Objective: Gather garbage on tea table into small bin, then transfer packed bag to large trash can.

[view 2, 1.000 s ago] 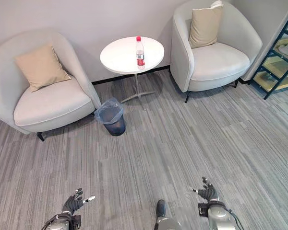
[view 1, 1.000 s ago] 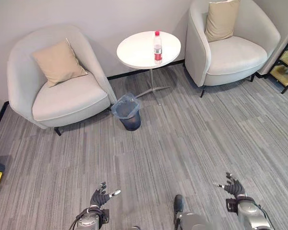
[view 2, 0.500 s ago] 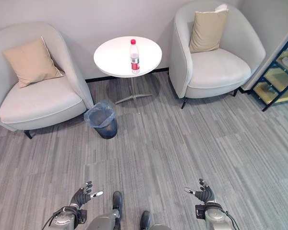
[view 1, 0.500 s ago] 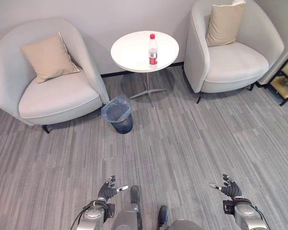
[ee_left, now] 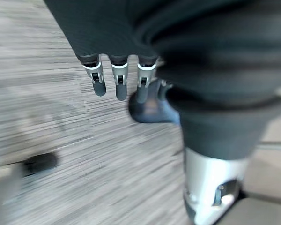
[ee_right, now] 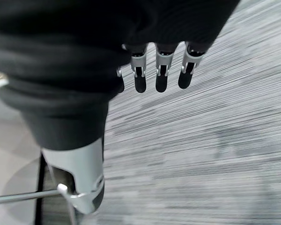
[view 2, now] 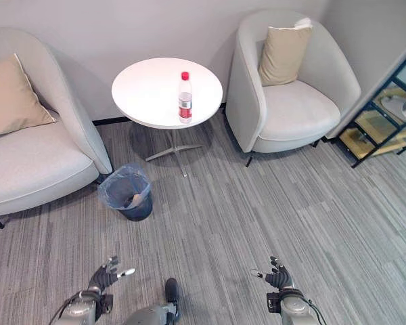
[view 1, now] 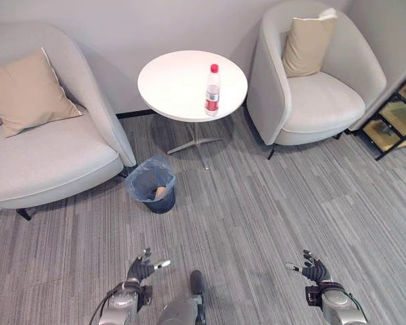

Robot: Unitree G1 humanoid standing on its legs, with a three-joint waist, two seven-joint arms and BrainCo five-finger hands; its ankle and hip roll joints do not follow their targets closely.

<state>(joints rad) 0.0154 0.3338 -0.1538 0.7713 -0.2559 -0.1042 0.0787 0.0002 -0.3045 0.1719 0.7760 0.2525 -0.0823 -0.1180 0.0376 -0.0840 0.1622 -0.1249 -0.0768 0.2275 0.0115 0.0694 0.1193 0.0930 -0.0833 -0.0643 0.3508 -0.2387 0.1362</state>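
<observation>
At the far left stands a pale armchair [view 1: 47, 145] with a tan cushion [view 1: 24, 91] leaning against its back. Just beside its right edge, on the striped grey carpet [view 1: 257, 203], sits the small bin [view 1: 151, 184], lined with a bluish bag; something brownish lies inside, though it is too small to make out. Behind the bin rises the round white table [view 1: 183, 84] on a thin metal leg, and near its right edge a clear bottle [view 1: 212, 90] stands upright, with a red cap and a red label whose print cannot be read. Right of the table is a second armchair [view 1: 318, 101] with its own cushion [view 1: 306, 45], and at the far right edge a dark shelf rack [view 1: 399, 115]. A broad stretch of bare carpet lies between the furniture and the robot.

Low in the head views, the left robot hand [view 1: 142, 269] hangs over the carpet with fingers spread and straight, holding nothing. The right robot hand [view 1: 312, 271] hovers well apart from it, fingers likewise loose and straight, nothing in it.
</observation>
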